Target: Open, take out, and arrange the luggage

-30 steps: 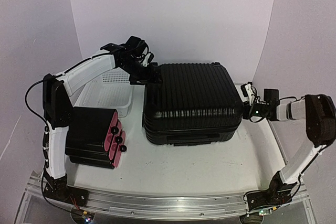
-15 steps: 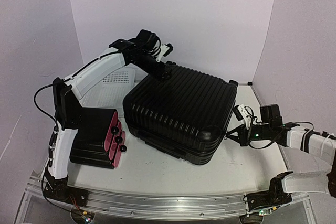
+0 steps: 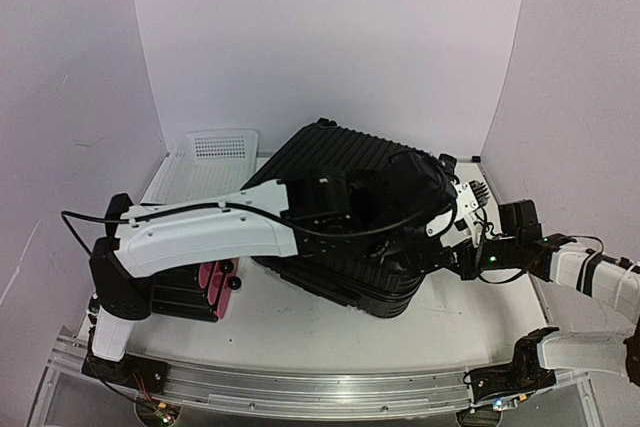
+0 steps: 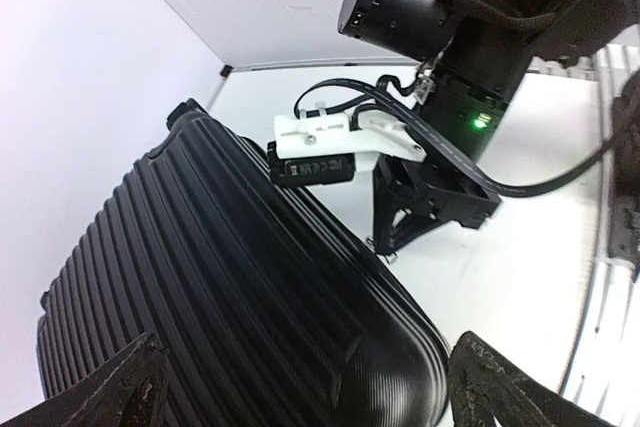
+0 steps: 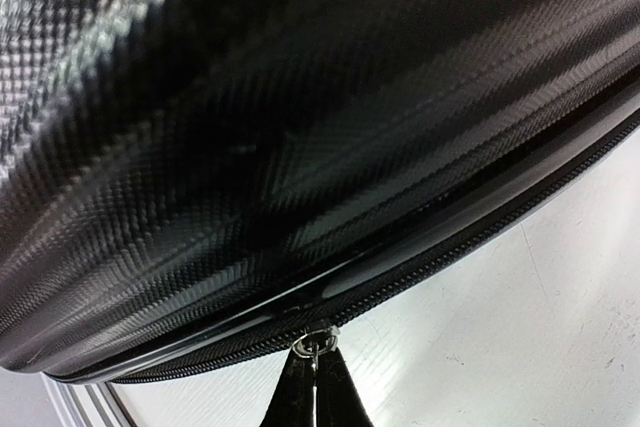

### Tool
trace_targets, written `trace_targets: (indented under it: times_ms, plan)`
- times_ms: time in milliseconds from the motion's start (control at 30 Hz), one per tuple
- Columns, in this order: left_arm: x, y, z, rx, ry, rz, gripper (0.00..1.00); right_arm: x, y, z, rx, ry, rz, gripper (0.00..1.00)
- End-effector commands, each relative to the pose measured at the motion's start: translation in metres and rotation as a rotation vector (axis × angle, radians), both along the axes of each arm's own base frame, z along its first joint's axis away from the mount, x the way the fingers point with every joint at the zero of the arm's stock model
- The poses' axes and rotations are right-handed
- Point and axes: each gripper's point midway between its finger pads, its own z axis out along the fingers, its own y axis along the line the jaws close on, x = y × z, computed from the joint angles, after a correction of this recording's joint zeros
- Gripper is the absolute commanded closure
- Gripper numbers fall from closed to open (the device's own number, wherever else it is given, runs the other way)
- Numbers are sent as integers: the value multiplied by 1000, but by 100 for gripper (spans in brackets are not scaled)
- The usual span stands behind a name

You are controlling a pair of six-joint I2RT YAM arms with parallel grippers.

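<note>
luggage sits askew on a white table between pale walls.

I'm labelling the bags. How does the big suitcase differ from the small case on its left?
The suitcase is far larger than the small case. The suitcase's shell is ribbed; the small case's looks smooth. The small case shows a pink side with black knobs; the suitcase shows no pink. Both are mainly black and look hard-shelled.
</note>
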Motion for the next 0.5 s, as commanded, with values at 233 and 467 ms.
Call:
trace_targets:
  times_ms: [233, 467]
  plan:
    - [39, -29, -46, 90, -169, 109, 2, 22, -7, 45, 30, -168, -87, 100]
    - [41, -15, -78, 223, -212, 82, 8, 31, -22, 31, -16, -144, -201, 100]
